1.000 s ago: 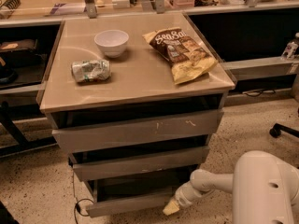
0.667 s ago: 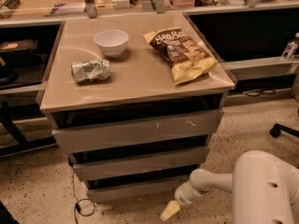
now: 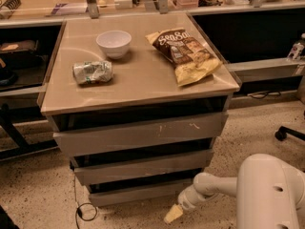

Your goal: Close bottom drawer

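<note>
Bottom drawer (image 3: 136, 193) just up-left of your gripper (image 3: 172, 214).
Your gripper hangs low by the floor, near the drawer's right front corner; it is spread wide, but whether it touches, you cannot tell. Well above it, a white bowl (image 3: 114, 43), crushed can (image 3: 93, 72) and chip bag (image 3: 186, 54) rest on the cabinet top (image 3: 143, 82).

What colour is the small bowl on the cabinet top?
The bowl is white, clearest in the camera view; the gripper sits low beside the bottom drawer.
</note>
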Controlling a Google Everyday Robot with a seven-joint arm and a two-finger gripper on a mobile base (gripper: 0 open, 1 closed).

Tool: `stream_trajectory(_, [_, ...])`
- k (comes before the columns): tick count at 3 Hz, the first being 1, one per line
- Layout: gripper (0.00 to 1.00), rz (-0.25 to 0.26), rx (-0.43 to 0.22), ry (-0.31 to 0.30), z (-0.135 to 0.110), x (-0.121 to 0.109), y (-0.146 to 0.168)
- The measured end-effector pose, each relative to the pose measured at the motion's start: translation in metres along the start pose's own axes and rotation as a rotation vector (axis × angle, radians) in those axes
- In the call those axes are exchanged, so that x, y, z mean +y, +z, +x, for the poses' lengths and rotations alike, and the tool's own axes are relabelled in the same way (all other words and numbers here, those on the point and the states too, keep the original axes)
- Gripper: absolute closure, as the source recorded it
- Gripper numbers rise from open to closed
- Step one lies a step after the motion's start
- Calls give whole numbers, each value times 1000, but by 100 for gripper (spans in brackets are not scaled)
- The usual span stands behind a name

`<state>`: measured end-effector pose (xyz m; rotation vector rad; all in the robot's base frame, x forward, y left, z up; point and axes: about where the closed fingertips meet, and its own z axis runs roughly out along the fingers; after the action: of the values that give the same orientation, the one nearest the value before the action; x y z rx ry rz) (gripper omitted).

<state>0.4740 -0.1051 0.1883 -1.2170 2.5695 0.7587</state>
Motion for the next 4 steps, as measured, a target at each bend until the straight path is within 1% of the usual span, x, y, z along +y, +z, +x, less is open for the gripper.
stream_trajectory(2, [65, 0, 0, 0, 0, 0, 0])
stream_trajectory(3, [89, 10, -9, -10, -7, -5, 2])
stream_trajectory(4, [100, 25, -23, -29, -20, -17, 8])
